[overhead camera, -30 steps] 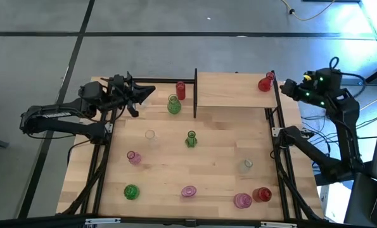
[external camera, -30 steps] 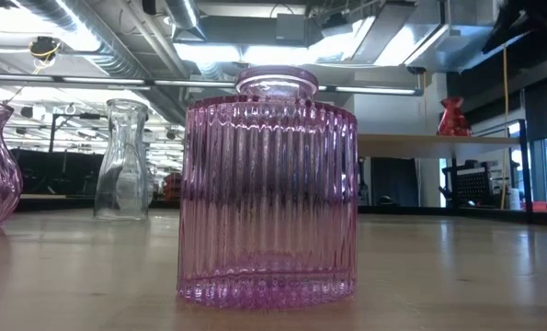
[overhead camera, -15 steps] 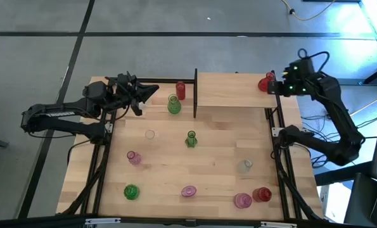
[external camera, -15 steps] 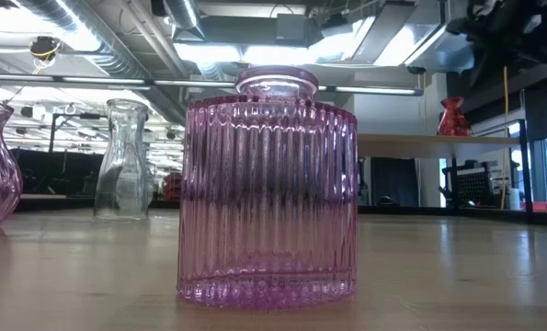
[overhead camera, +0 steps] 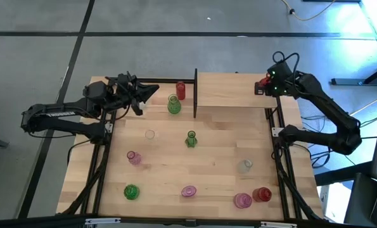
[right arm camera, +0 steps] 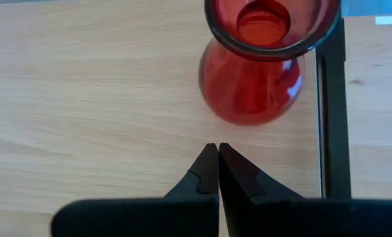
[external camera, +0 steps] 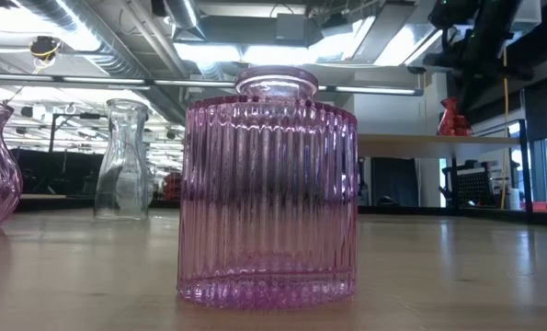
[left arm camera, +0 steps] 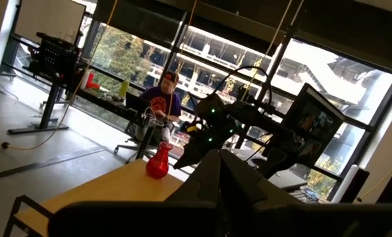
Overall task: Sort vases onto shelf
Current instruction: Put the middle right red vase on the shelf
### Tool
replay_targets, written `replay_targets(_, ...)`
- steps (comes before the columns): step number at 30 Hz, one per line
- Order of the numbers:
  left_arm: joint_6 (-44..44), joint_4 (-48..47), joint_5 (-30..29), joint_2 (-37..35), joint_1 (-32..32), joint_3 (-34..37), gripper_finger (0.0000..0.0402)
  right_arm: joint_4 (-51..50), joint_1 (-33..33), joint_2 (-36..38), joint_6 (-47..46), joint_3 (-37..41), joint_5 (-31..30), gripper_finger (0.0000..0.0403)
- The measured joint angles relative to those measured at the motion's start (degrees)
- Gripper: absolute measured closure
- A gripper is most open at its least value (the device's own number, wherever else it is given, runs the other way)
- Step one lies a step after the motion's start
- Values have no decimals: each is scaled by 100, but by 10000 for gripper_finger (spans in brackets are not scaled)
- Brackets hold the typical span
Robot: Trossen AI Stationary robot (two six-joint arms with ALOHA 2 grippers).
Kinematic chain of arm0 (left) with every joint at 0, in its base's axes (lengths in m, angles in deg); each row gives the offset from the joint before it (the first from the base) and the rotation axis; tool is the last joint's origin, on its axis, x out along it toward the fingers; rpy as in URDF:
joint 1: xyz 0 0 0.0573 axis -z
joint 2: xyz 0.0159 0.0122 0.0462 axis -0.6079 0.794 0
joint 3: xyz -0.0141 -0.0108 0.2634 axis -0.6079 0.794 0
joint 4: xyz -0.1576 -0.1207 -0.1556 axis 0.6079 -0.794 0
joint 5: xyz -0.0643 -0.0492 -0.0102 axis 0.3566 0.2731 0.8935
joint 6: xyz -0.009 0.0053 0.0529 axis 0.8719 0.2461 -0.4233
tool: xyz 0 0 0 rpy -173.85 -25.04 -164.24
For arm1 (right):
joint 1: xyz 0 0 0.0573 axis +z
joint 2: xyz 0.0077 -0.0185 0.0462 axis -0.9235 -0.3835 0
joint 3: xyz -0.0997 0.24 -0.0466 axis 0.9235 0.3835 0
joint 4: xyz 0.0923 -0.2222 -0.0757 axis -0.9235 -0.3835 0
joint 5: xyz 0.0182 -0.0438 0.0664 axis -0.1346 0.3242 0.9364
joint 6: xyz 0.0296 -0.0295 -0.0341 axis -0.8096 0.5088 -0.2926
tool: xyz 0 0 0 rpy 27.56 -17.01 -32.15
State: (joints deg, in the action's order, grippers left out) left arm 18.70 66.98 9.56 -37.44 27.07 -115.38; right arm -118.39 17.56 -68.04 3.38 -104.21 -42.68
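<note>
While the right gripper [right arm camera: 217, 155] is hovering clenched and empty just above the red vase [right arm camera: 258, 62] at the shelf's [overhead camera: 229, 92] right end, we are judging it must spread before descending, the left gripper [overhead camera: 144, 94] clenched, waiting left of the shelf.

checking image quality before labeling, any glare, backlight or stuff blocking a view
Low view: the pink ribbed vase fills the middle, bright ceiling lights glare behind it. Left wrist view: window backlight leaves the left hand a dark silhouette. Right wrist view: evenly lit, glints on the red vase above the shut right hand.
</note>
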Motion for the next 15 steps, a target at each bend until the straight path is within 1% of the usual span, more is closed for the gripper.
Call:
replay_targets(8, -17, 6, -1, -2, 0, 0, 401, 18, 0, -287, -21, 3, 95, 403)
replay_targets(15, -12, 4, 65, -2, 2, 0, 401, 98, 0, -562, -139, 3, 49, 403)
